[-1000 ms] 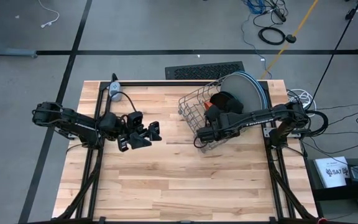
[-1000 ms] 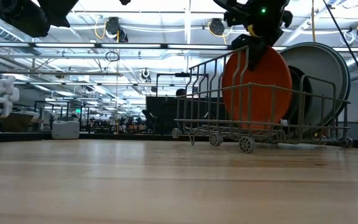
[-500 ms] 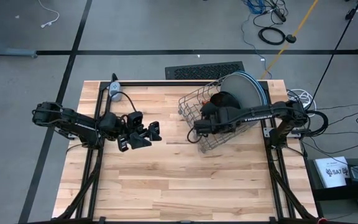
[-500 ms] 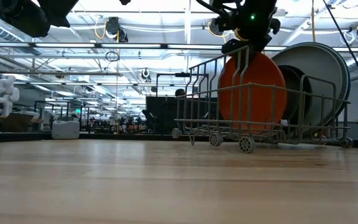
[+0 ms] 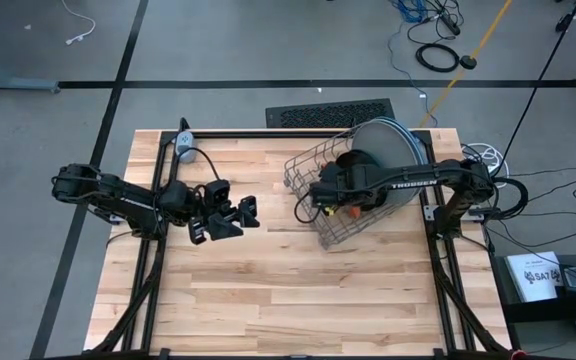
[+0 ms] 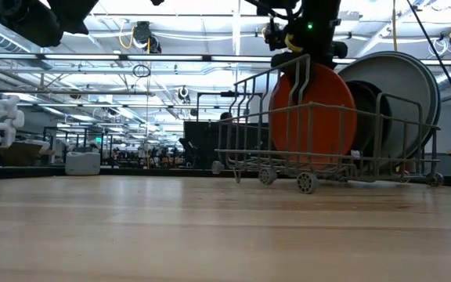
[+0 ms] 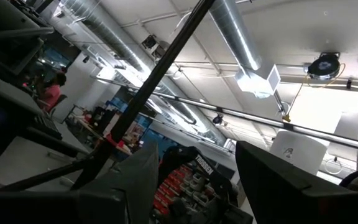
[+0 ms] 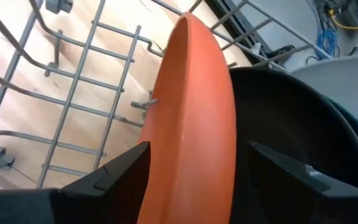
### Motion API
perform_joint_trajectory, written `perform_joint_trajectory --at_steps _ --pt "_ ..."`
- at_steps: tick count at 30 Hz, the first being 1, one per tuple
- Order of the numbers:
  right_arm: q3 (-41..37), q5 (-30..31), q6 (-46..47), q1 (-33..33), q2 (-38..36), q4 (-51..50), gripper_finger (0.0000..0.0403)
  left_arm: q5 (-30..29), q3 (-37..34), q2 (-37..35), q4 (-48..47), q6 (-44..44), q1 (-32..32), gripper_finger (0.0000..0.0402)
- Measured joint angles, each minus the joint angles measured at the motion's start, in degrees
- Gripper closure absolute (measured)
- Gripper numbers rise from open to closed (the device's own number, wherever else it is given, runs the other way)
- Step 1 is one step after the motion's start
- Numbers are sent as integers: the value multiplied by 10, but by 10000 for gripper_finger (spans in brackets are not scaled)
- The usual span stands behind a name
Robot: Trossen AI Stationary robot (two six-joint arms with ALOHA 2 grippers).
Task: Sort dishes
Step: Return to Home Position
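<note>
Far right on the tabletop (image 5: 268,290), close to its corner, the wire dish rack (image 5: 303,170) holds all the plates on edge. The orange plate (image 6: 312,117) stands frontmost and upright between the wires. A black plate (image 8: 291,124) is just behind it, and the large pale plates (image 6: 398,86) are at the back. The right claw (image 8: 199,149) hangs over the rack with fingers apart, one on either side of the orange plate's top rim; each sits close to the plate and neither clearly presses on it. The left claw (image 5: 240,217) waits above the left half of the tabletop, fingers apart, holding nothing, well apart from the rack. Judgement: sorting looks finished and only the pull-out remains. Main risk: the plate's rim sits between the fingers, so a sideways or slanted exit could catch it, tip the plate out of its slot or knock it into the black one. A finger hooking a top wire could drag the whole rack, which looks light and stands on small feet. The tabletop's far and right edges are near, so a shoved rack has little margin there. Straight up is open, with nothing above the claw in the low view. Bare wood lies wide and free in the middle and near side.
</note>
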Motion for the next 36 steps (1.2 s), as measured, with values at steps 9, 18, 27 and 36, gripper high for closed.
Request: perform_joint_trajectory --at_steps 9,18,27,36 --pt "0 17 -84 1 0 47 146 3 0 0 0 0 0 189" --pt "0 24 -204 1 0 115 128 3 0 0 -4 0 0 189" --pt "0 30 -297 1 0 176 78 17 0 0 -4 1 0 189" --pt "0 30 -408 1 0 251 71 18 0 0 -4 1 0 189"
